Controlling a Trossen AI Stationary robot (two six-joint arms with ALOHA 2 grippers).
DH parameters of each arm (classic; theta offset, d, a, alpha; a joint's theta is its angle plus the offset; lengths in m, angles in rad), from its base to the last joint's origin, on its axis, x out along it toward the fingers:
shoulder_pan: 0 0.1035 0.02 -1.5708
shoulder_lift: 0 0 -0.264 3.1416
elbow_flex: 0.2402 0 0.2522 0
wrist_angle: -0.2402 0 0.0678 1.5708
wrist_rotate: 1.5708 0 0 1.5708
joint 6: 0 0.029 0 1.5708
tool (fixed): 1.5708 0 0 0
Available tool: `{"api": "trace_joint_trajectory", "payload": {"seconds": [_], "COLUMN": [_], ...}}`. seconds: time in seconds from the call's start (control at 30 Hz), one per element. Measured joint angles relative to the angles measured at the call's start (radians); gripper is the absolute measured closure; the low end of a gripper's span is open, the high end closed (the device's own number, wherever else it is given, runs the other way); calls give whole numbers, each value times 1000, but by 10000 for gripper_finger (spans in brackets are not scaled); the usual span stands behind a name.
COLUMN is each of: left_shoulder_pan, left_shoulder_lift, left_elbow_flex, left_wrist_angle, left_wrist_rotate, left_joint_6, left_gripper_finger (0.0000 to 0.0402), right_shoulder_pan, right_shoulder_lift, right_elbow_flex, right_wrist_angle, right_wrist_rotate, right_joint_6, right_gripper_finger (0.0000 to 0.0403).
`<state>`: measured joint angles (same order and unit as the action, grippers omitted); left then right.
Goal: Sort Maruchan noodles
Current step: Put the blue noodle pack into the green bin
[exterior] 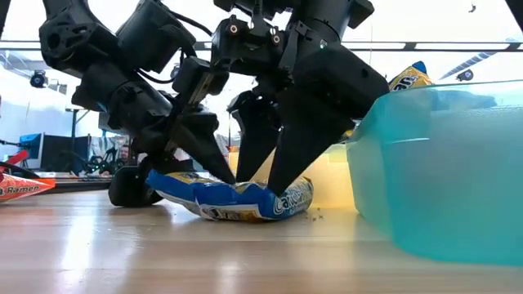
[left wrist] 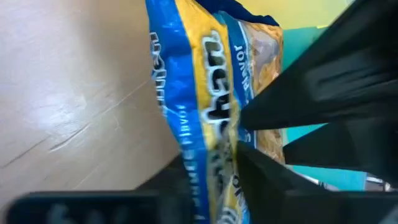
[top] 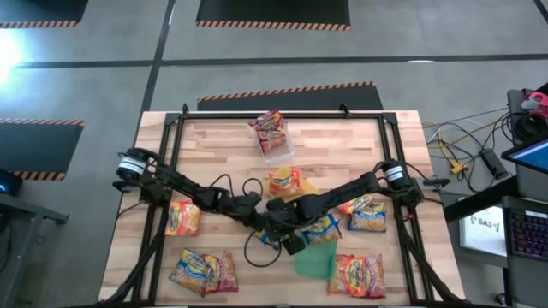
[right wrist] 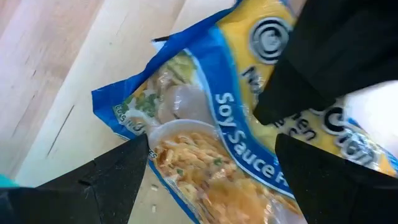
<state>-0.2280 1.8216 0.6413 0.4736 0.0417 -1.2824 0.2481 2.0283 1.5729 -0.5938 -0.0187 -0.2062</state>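
Note:
A blue and yellow noodle packet (exterior: 245, 200) lies flat on the table at its middle, mostly hidden under both grippers in the high view. My left gripper (exterior: 229, 175) comes down on it from the left and is shut on it. My right gripper (exterior: 260, 186) stands open over the same packet (right wrist: 211, 124), one finger on each side of its printed face. A red packet (top: 270, 128) lies in the clear tray, and an orange one (top: 284, 182) in the yellow tray. The green tray (top: 317, 258) sits just right of the grippers. My left gripper pinches the blue and yellow packet (left wrist: 214, 143) between its two fingers, slanting down from the table's left. The packet runs lengthwise through the gap between the fingers. Its underside stays on the table. My right gripper comes from above, open. Its fingertips (exterior: 274, 186) meet the packet's upper face; the packet lies on the wood.
More packets lie loose: one at the left (top: 182, 218), two at the near left (top: 205, 271), two at the right (top: 366, 214), one blue one (top: 324, 229) beside my right arm and two at the near right (top: 358, 274). A black frame (top: 257, 115) rims the table.

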Motion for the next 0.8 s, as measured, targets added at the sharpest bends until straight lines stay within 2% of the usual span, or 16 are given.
{"api": "trace_joint_trajectory", "payload": {"seconds": [0.07,0.13,0.4,0.8], "left_shoulder_pan": [0,0,-1,-3], "left_shoulder_lift": [-4,-7,-20,-173], "left_elbow_flex": [0,0,-2,-6], "left_wrist_angle": [0,1,6,-25], "left_wrist_rotate": [1,2,2,-76], "left_joint_6": [14,26,85,356], "left_gripper_finger": [363,389,397,400], "right_shoulder_pan": [0,0,0,11], "right_shoulder_lift": [-11,-27,-188,-470], "right_elbow_flex": [12,20,23,-21], "right_wrist_angle": [-22,-43,-110,-168], "right_wrist_rotate": [1,1,-4,-17], "right_joint_6": [12,30,108,353], "right_gripper_finger": [62,62,62,62]}}
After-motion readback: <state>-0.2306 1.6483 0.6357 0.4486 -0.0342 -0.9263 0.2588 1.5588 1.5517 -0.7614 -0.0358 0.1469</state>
